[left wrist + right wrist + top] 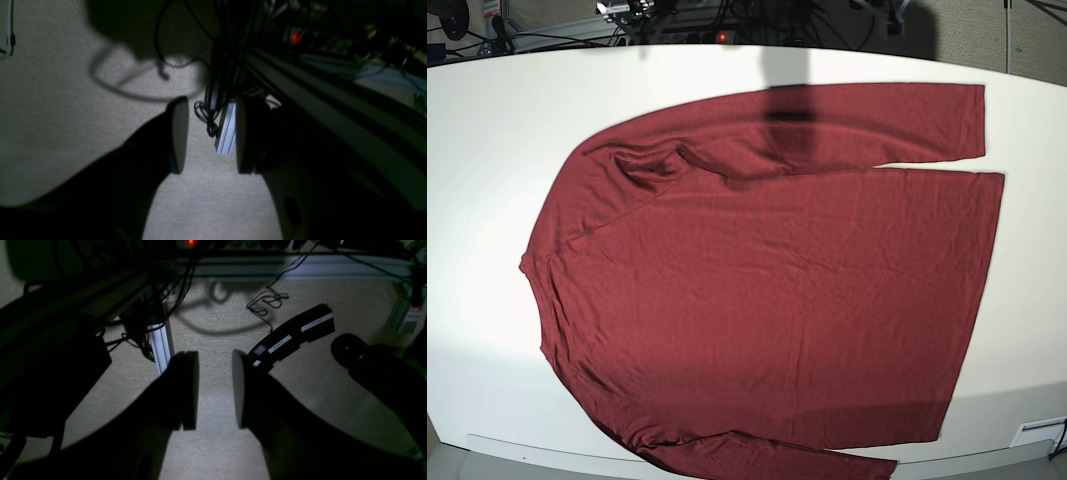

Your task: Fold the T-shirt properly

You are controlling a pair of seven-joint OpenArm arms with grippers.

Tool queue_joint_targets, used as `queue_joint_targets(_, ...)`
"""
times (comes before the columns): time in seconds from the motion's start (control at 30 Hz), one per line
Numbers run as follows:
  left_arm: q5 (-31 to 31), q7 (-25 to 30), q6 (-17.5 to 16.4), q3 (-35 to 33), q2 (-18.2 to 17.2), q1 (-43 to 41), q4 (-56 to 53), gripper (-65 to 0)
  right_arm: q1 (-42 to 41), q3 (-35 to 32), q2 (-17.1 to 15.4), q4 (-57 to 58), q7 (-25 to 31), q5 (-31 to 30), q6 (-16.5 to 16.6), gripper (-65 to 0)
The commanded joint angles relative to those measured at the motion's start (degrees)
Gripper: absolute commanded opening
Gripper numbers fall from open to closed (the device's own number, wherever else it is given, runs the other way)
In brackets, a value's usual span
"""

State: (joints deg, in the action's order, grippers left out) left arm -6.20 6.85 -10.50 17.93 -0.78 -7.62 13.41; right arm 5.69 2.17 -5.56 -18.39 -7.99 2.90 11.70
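The maroon long-sleeved T-shirt (pixel 767 280) lies spread flat on the white table (pixel 487 120) in the base view, neck to the left and hem to the right. One sleeve runs along the far edge; the other runs along the near edge and leaves the frame. Both grippers show in part at the top edge of the base view. The left wrist view shows my left gripper (pixel 209 130) open and empty over beige carpet, away from the shirt. The right wrist view shows my right gripper (pixel 213 386) open and empty over the same carpet.
Both wrist views look at the floor beside the table frame. An aluminium post (pixel 161 343), also in the left wrist view (pixel 227 130), loose black cables (pixel 267 300), a power strip with a red light (pixel 190 242) and a black labelled bar (pixel 293 333) are there.
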Motion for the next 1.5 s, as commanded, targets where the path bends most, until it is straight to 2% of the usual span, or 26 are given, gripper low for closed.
queue_joint_targets(0.0,0.2,-0.3,-0.2,-0.1,0.0,-0.2,0.7,-42.0,-0.1,-0.1,-0.3,-0.3,-0.4,0.1,0.4,-47.0)
queue_joint_targets(0.33,0.2,-0.2,-0.2,-0.1,0.0,-0.8,1.3,-42.0,-0.1,-0.1,-0.5,-0.3,-1.5,0.2,0.5,-47.0)
queue_joint_targets(0.5,0.2,0.3,-0.2,-0.1,0.0,-1.3,1.3,-42.0,-0.1,-0.1,-0.9,-0.3,-1.5,6.5,0.8,-47.0)
queue_joint_targets(0.7,0.2,0.5,-0.2,-0.1,0.0,-2.6,1.7,-42.0,0.7,-0.1,-1.7,-0.3,-1.4,7.4,3.9,-47.0)
queue_joint_targets(0.77,0.2,0.4,-0.3,-0.1,0.0,-3.6,3.1,-42.0,1.1,-0.1,-2.1,-0.3,-1.1,7.4,4.0,-47.0)
queue_joint_targets(0.83,0.2,0.4,-0.6,-0.1,0.0,-5.0,5.1,-42.0,1.6,-0.1,-2.3,-0.4,-1.0,7.5,4.0,-47.0)
queue_joint_targets(0.93,0.2,0.4,-3.0,-0.1,0.0,-7.7,8.6,-42.0,2.7,-0.1,-3.0,-1.2,-1.0,7.7,4.5,-47.0)
queue_joint_targets(1.03,0.2,0.2,-4.6,-0.1,0.0,-11.1,12.8,-42.0,4.8,-0.1,-3.7,-4.1,-1.2,9.1,7.5,-47.0)
queue_joint_targets(1.2,0.2,-2.6,-5.1,-0.1,0.0,-17.5,21.3,-42.0,10.6,-0.7,-5.1,-12.0,-2.1,8.7,12.7,-47.0)
queue_joint_targets(1.33,0.2,-2.8,-9.1,-0.1,0.0,-23.5,29.3,-42.0,16.6,-0.8,-6.5,-20.9,-2.4,8.5,18.6,-47.0)
queue_joint_targets(1.4,0.2,-3.5,-10.6,-0.1,0.0,-26.7,33.6,-42.0,20.0,-0.8,-7.2,-25.9,-3.0,5.9,20.3,-47.0)
queue_joint_targets(1.47,0.2,-4.6,-10.8,-0.1,-0.1,-29.8,38.1,-42.0,23.7,-0.8,-8.2,-31.1,-4.1,3.4,21.2,-47.0)
